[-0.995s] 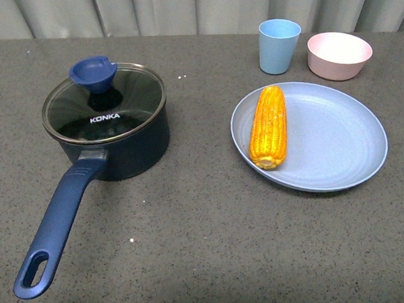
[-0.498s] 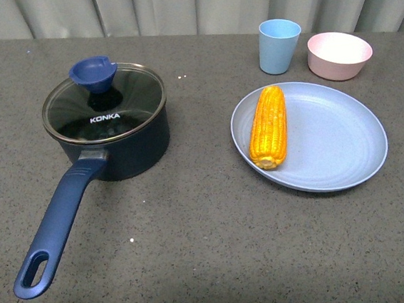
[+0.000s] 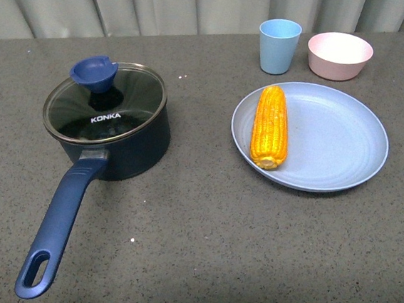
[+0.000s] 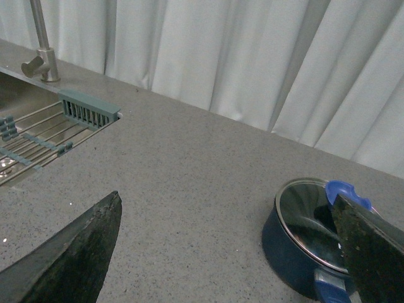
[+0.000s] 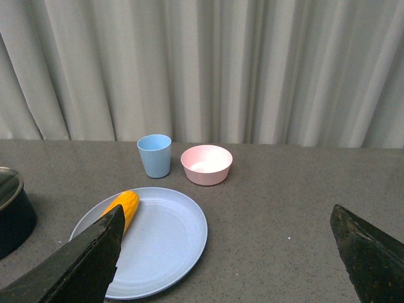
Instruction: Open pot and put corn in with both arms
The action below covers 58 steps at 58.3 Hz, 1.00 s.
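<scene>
Grey counter: our pot (image 3: pixel 133 147) is lidded, corn (image 3: pixel 269 127) ready on its plate (image 3: pixel 330 139); left gripper (image 4: pixel 226 202), right gripper (image 5: pixel 227 211) spread wide, empty.

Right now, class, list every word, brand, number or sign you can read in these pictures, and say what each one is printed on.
"KONKA": white capitals on the glass lid of the pot, read in the front view.
In the left wrist view the same lid shows, but no lettering can be made out on it.
No text shows on the corn, the plate, the cup or the bowl.
</scene>
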Each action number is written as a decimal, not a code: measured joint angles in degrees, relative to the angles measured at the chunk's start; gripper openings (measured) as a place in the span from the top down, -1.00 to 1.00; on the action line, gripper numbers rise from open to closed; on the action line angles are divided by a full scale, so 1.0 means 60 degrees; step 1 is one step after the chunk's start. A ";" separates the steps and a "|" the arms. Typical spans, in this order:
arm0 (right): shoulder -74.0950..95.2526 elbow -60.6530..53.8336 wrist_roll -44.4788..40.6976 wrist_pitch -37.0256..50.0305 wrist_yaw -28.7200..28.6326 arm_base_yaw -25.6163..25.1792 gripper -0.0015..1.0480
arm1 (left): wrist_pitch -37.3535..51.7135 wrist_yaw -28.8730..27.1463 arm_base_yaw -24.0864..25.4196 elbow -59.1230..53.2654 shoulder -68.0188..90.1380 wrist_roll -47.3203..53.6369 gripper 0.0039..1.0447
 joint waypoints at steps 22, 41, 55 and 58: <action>0.0000 0.0000 0.0000 0.0000 -0.0004 0.0000 -0.82 | 0.6728 0.1035 -0.0310 0.2594 1.0189 -0.0718 -0.88; 0.0000 0.0000 0.0000 0.0000 -0.0004 0.0000 -0.82 | 0.7271 0.1617 -0.0718 0.5457 1.4160 -0.0433 -0.88; 0.0000 0.0000 0.0000 0.0000 -0.0004 0.0000 -0.82 | 0.7129 0.1960 -0.1399 0.7074 1.5595 -0.0189 -0.88; 0.0000 0.0000 0.0000 0.0000 -0.0004 0.0000 -0.82 | 0.7129 0.2007 -0.1519 0.7249 1.5832 -0.0146 -0.88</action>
